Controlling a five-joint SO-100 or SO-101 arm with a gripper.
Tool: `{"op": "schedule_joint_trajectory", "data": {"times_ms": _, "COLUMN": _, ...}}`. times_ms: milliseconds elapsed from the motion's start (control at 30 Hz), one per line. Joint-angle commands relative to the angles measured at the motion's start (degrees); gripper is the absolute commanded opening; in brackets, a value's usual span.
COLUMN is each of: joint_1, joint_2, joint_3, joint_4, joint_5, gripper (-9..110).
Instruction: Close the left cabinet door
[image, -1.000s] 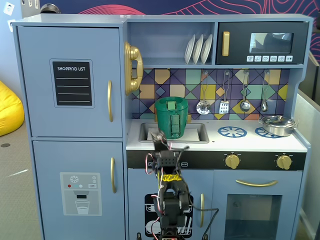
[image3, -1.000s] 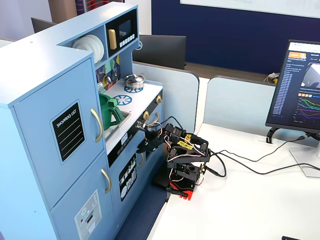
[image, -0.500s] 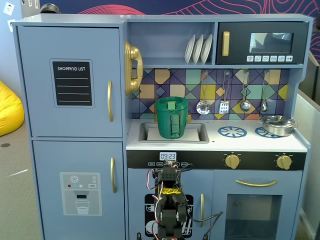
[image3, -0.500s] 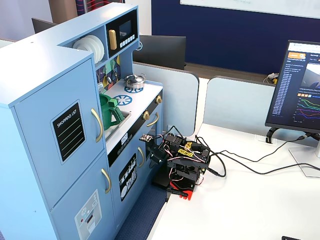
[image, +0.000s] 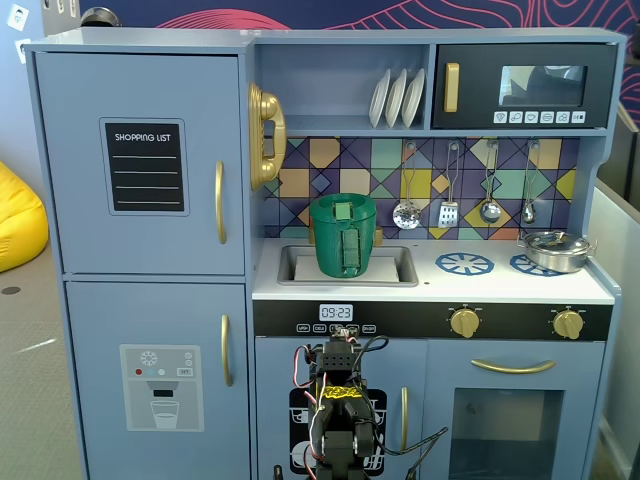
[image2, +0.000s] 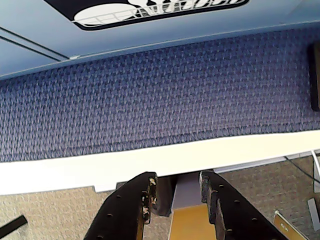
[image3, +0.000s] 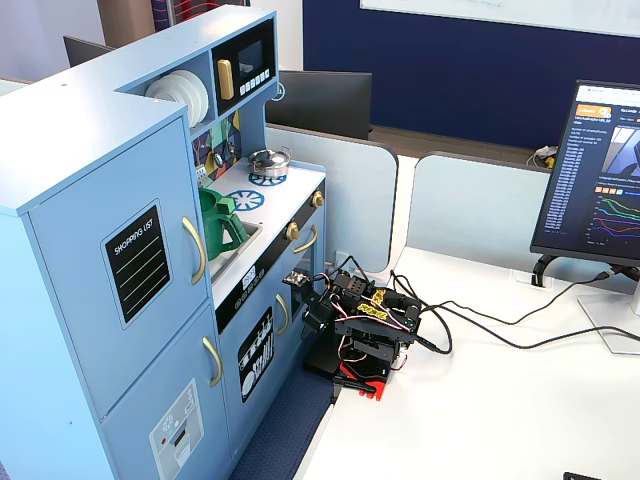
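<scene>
The left cabinet door (image: 140, 165) is light blue, with a black "SHOPPING LIST" panel (image: 145, 166) and a curved gold handle (image: 220, 202). It lies flush with the cabinet front, shut, in both fixed views (image3: 120, 260). My arm (image: 340, 420) sits folded low on the white table in front of the lower middle cabinet, well below and to the right of that door; it also shows in a fixed view (image3: 360, 325). In the wrist view my gripper (image2: 178, 182) is open and empty, pointing down over the table edge (image2: 150, 155) at blue carpet (image2: 160, 95).
Below the door is a second light-blue door with a printed dispenser (image: 160, 385). A green pitcher (image: 343, 235) stands in the sink, a pot (image: 555, 250) on the hob, a microwave (image: 525, 87) above. A monitor (image3: 600, 175) and cables (image3: 480, 330) lie on the table.
</scene>
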Motion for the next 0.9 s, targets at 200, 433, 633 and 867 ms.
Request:
{"op": "schedule_joint_trajectory", "data": {"times_ms": 200, "joint_1": 0.53, "joint_2": 0.18, "joint_3": -0.35, "joint_4": 11.07, "joint_5": -0.26, "gripper": 0}}
{"op": "schedule_joint_trajectory", "data": {"times_ms": 433, "joint_1": 0.09, "joint_2": 0.18, "joint_3": -0.35, "joint_4": 11.16, "joint_5": -0.97, "gripper": 1}}
{"op": "schedule_joint_trajectory", "data": {"times_ms": 633, "joint_1": 0.09, "joint_2": 0.18, "joint_3": -0.26, "joint_4": 11.16, "joint_5": -0.97, "gripper": 1}}
{"op": "schedule_joint_trajectory", "data": {"times_ms": 867, "joint_1": 0.09, "joint_2": 0.18, "joint_3": -0.26, "joint_4": 11.16, "joint_5": -0.97, "gripper": 1}}
